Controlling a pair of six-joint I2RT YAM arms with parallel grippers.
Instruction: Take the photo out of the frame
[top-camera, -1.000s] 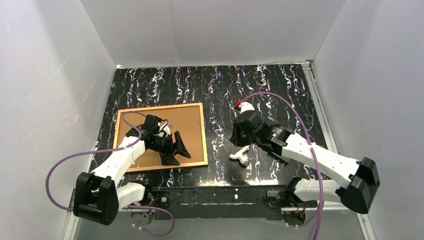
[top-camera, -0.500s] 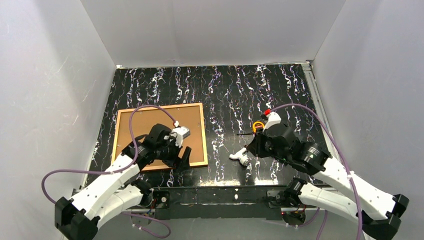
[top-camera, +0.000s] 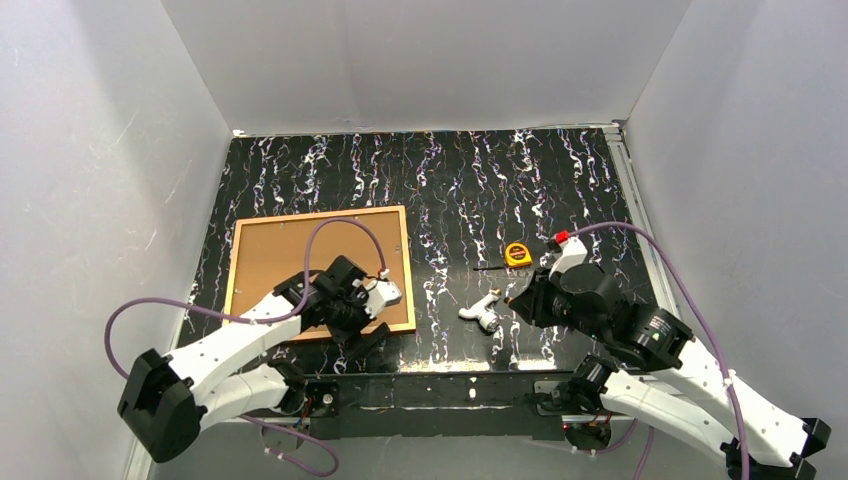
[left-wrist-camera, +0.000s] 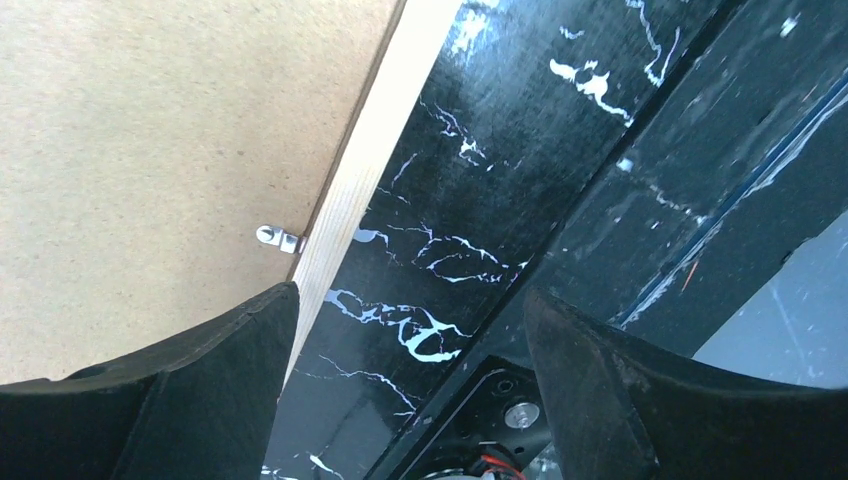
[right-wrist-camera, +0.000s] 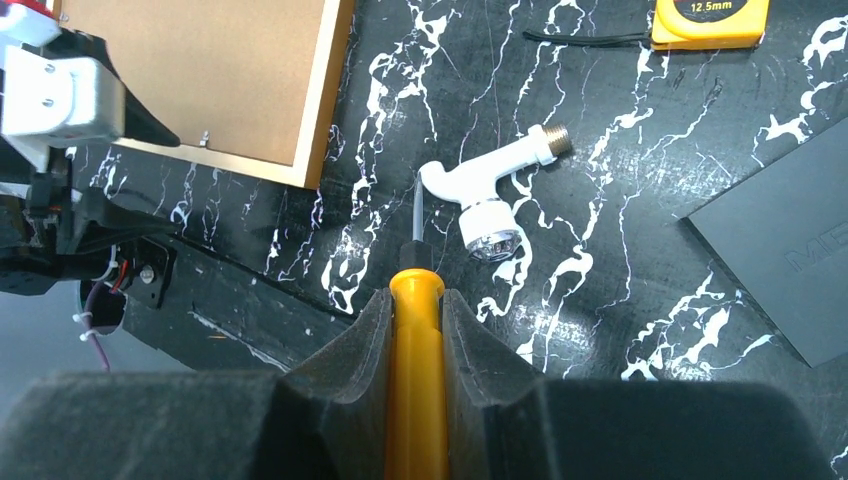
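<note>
The right hand (right-wrist-camera: 417, 305) is clamped narrowly on the yellow handle of a screwdriver (right-wrist-camera: 417, 370). In the wrist view the tip of its thin grey shaft shows just beside the curved end of a white tap (right-wrist-camera: 490, 190) that lies on the black, white-veined worktop (top-camera: 450, 180). Beyond the tap sits a yellow tape measure (right-wrist-camera: 710, 12) whose label reads "12.5mm", a thin black strip lying out from its left side. At the right edge of that view lies a dark grey panel (right-wrist-camera: 790, 250) with raised letters that are cut off and cannot be read whole. The left hand (left-wrist-camera: 408, 300) is spread wide with nothing between its fingers (left-wrist-camera: 200, 390), hanging over the frame's near right corner. One finger is above the board and the other is above the bare worktop near the table's front edge. The frame (top-camera: 290, 255) lies flat and back up on the left half of the worktop. It is a thin rim of pale wood around a tan, cork-like board, with a small metal clip (left-wrist-camera: 278, 238) at the near edge, reaching from the rim over the board. The photo is hidden, since only the frame's back shows.
</note>
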